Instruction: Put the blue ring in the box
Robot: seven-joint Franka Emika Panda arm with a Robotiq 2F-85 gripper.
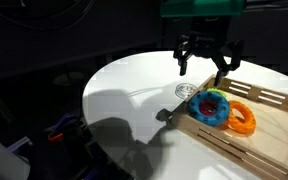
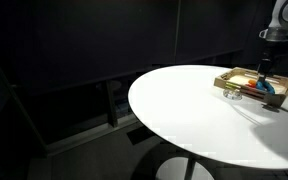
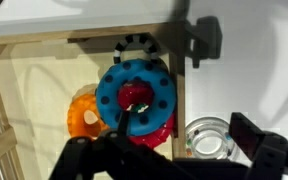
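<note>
Worktop: the round white worktop (image 1: 124, 95) is carrying the shallow light wooden box (image 1: 269, 96).
Hand: I am hovering the black hand (image 1: 206, 62) above it, fingers apart, empty.
Ring: the light-blue donut-shaped ring (image 1: 202, 108) is lying inside, perched on a red ring (image 3: 149, 130); I judge a nudge risks tipping it.

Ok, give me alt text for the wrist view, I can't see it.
A light-blue donut-shaped ring lies inside the shallow wooden tray, stacked on a red ring beside an orange ring. The open hand hangs above.
</note>
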